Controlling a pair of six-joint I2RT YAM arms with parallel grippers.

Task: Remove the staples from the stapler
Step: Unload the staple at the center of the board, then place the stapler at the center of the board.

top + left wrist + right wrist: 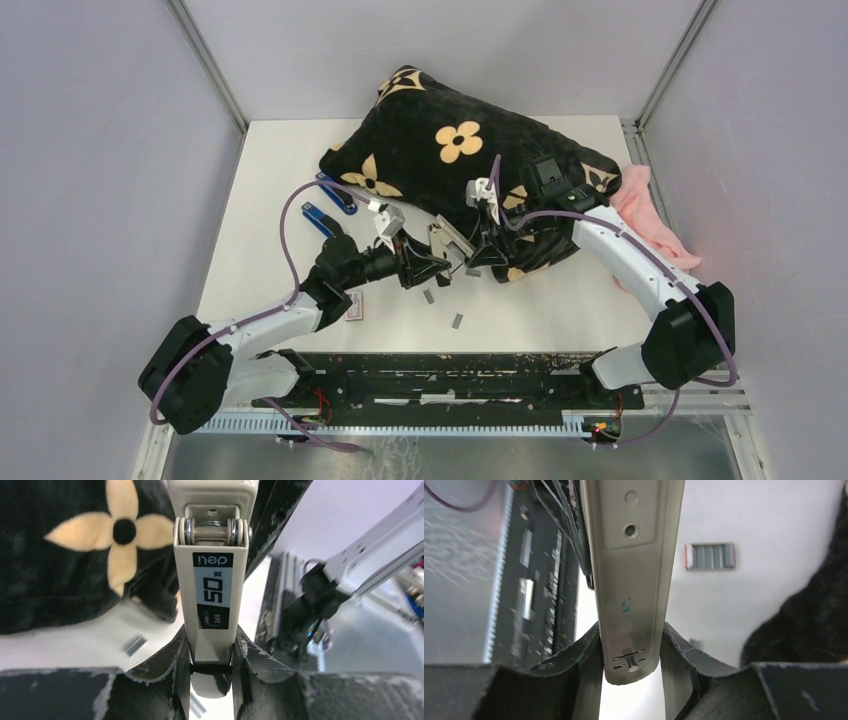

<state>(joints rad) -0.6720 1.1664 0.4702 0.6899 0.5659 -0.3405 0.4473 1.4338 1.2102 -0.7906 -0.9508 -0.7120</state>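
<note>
The stapler (445, 245) is held up off the tabletop (560, 310) between the two arms, just on the near side of the black cushion (440, 110). The left fingers (167, 662) are closed tight on its labelled end, below the hinge pin. The right fingers (581, 655) are pinched just as firmly on the tip of the silver-grey metal arm (in each wrist view the metal fills the whole gap). From above the stapler looks swung open, one part to each arm, though the angle is hard to read.

Part of the job appears done. Of the staples (428, 296), one strip lies loose on the tabletop just on the near side of the stapler and another (458, 320) a little nearer and to the right. The red-and-white box (357, 307) sits well to their left. Whether any are left in the magazine cannot be seen, since its channel faces away from all three cameras. I judge that what is left is to check that it is empty, shake or pull out any remainder, and set the stapler down.
</note>
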